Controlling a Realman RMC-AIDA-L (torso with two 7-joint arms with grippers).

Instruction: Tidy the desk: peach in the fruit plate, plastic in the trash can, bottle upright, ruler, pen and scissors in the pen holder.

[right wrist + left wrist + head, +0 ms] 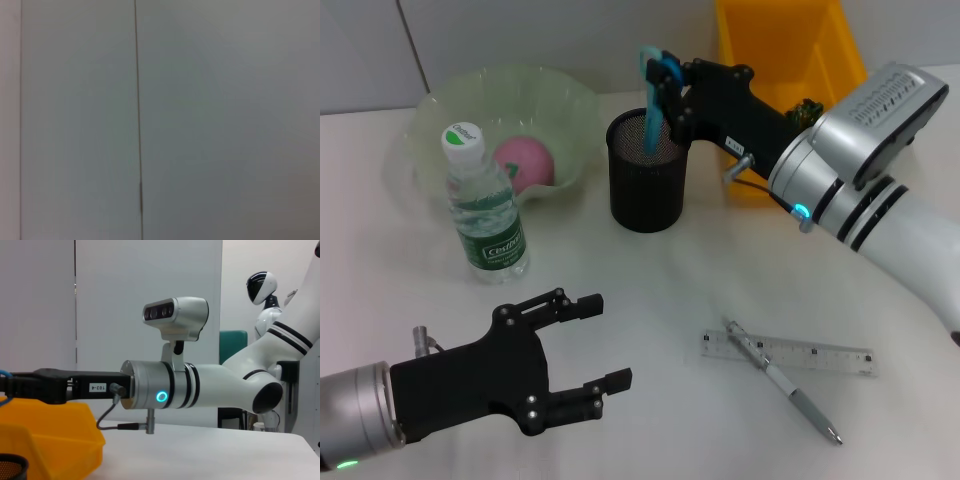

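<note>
I've got the scissors (654, 95) pinched in the right gripper (665, 95), blue handles up, blades down inside the holder (647, 172), I think. That arm reaches in level from the right, past the yellow bin (785, 45). Left gripper (582, 345) hovers wide open, empty, low over the table, near the upright bottle (485, 205). Ruler (787, 353) and pen (782, 382) lie crossed.

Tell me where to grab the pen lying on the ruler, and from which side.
Probably grip the pen from above on its pale barrel, just beyond where it crosses the ruler, fingers set across its width. It lies flat and diagonal on the table, tip pointing away from the pen holder, leaving that stretch unobstructed.
</note>
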